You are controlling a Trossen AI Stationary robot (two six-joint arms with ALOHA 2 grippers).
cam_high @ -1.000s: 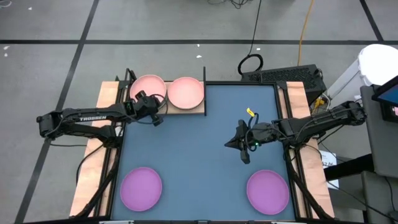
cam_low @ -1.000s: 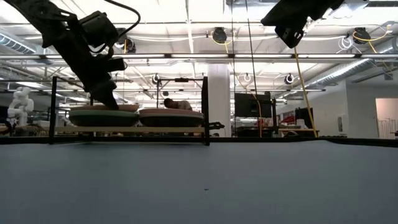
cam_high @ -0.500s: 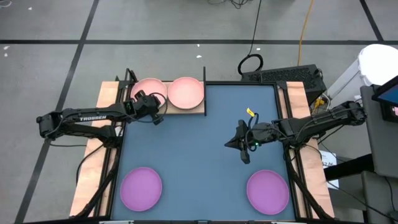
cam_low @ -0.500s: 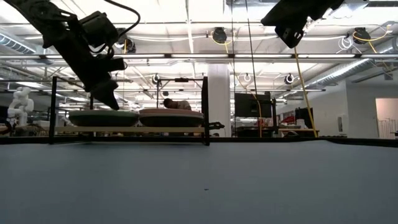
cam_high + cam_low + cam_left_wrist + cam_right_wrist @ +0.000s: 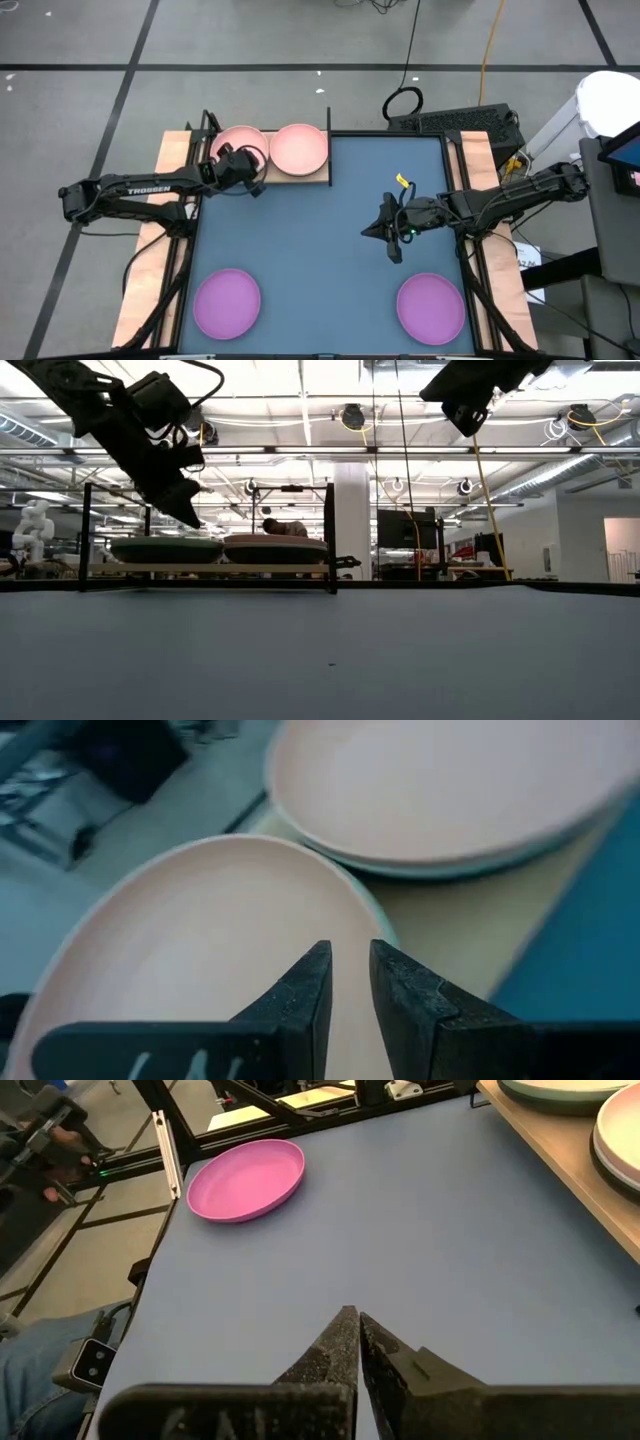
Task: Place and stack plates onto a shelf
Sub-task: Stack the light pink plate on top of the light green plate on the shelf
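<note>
Even bright overhead light; low view backlit; left wrist close-up blurred.

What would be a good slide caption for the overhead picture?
Left gripper hovers open over pink plates stacked on the shelf; two purple plates wait on the mat.

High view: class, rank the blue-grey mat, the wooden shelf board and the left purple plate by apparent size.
1. Blue-grey mat, by far the largest.
2. Wooden shelf board, mostly covered by two pink plates.
3. Left purple plate, smallest, and equal to the right one.
</note>
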